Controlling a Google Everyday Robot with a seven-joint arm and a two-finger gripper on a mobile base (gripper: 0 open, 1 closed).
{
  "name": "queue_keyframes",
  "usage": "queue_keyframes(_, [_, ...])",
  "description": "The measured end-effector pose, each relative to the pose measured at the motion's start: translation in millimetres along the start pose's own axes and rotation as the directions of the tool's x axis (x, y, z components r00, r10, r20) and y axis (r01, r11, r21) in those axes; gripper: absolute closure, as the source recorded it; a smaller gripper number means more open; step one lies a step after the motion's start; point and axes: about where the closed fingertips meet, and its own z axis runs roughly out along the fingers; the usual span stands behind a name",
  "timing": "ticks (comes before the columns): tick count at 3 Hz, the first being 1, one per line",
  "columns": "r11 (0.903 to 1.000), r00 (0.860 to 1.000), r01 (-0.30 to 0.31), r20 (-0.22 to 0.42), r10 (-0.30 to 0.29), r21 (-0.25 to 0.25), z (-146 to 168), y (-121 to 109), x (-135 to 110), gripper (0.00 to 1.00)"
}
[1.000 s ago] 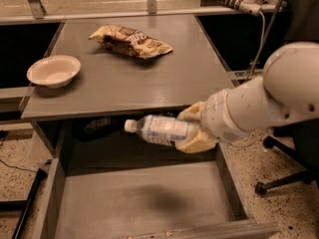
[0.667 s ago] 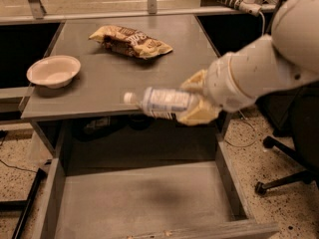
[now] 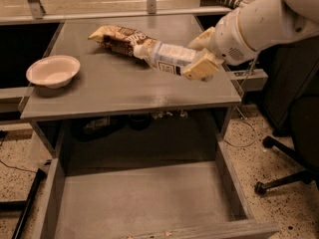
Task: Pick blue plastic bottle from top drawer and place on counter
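Observation:
My gripper (image 3: 195, 55) is shut on the blue plastic bottle (image 3: 167, 57), a clear bottle with a pale blue-and-white label and white cap pointing left. It holds the bottle sideways well above the right half of the counter (image 3: 124, 86). The bottle's cap end overlaps the yellow-brown snack bag (image 3: 118, 38) in the view. The top drawer (image 3: 144, 203) stands pulled open below the counter's front edge, its grey bottom bare. My white arm reaches in from the upper right.
A white bowl (image 3: 53, 70) sits at the counter's left edge. A black office chair base (image 3: 286, 163) stands to the right of the drawer. Cables and dark items lie under the desk behind the drawer.
My gripper has lifted the bottle from above the drawer's back up and over the counter, moving away from the front edge toward the snack bag.

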Motion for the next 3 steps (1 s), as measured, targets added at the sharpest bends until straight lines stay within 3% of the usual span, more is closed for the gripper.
queue_keyframes(1, [0.9916,0.992,-0.125,0.016,0.124,0.036,16.3,-26.1,14.6,1.0])
queue_keyframes(3, [0.9499,0.953,-0.302,0.008,0.302,0.081,52.5,-50.9,47.3,1.0])
